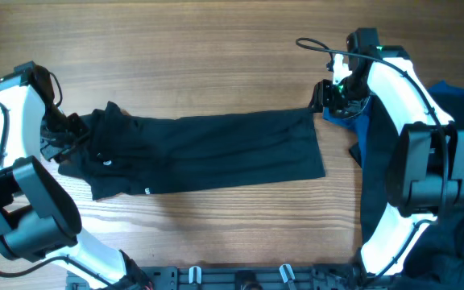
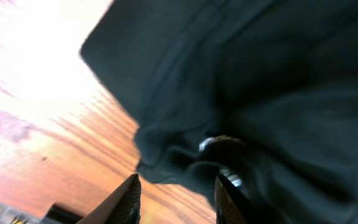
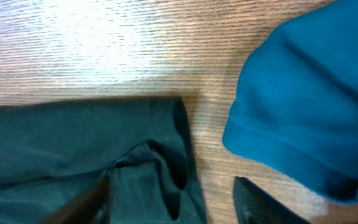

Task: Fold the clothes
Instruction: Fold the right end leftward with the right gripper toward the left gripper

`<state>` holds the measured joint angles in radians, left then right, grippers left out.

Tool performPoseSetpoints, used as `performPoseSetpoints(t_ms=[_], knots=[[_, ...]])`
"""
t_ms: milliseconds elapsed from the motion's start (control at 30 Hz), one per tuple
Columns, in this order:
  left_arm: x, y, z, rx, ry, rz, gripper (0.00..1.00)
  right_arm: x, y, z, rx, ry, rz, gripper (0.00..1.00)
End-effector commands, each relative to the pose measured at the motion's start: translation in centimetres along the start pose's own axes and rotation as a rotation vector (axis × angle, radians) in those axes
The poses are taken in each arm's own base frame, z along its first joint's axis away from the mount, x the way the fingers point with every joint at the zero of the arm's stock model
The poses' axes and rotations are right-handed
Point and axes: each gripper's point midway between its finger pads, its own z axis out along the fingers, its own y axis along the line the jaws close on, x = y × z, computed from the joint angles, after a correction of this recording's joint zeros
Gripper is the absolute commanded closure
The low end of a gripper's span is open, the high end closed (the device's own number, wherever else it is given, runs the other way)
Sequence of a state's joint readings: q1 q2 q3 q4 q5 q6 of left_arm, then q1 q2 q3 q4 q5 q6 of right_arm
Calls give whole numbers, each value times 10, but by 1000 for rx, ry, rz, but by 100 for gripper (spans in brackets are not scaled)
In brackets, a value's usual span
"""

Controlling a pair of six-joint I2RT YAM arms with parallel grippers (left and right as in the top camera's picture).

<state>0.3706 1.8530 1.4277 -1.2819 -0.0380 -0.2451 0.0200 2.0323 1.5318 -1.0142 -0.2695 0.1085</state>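
Observation:
The black shirt [image 1: 208, 153] lies folded into a long band across the table, collar end at the left with a white label [image 1: 108, 163] and small white print [image 1: 147, 191] at its near edge. My left gripper [image 1: 64, 133] is open at the shirt's left end; in the left wrist view its fingers [image 2: 179, 199] straddle the edge of the rumpled black cloth [image 2: 253, 93]. My right gripper [image 1: 322, 98] is open above the shirt's far right corner; in the right wrist view its fingers [image 3: 173, 199] span the corner of the cloth [image 3: 104, 155].
A blue garment [image 1: 369, 121] lies by the right arm, close to the shirt's right end, and shows large in the right wrist view [image 3: 309, 99]. More dark clothes [image 1: 457, 242] are piled at the right edge. A black cable [image 1: 316, 46] loops near the right wrist.

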Motion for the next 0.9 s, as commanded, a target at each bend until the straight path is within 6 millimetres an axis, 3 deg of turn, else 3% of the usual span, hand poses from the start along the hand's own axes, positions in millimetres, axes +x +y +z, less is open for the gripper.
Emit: performPoseSetpoints(t_ms=[0,100,300,467,533,633,700,733,867], knots=[[7,-30,-6,165,12,98,62,18,-9,35,-24,106,10,35],[11,-44,-7,186,7,179,67,36,4,54,-165,184,-34,34],[13,-65,4,176,-27,253,96,66,17,69,-304,248,-79,29],[29,-65,41,164,7,266,96,99,21,77,-369,326,-55,39],[37,-62,55,159,25,264,96,102,21,78,-369,334,-48,40],[45,-58,68,153,44,263,96,100,20,79,-367,324,-42,65],[46,-58,69,154,49,263,96,92,15,80,-336,306,-1,89],[46,-59,69,155,46,263,96,85,10,78,-312,291,18,96],[42,-62,65,168,36,264,96,51,-10,46,-236,198,60,96]])
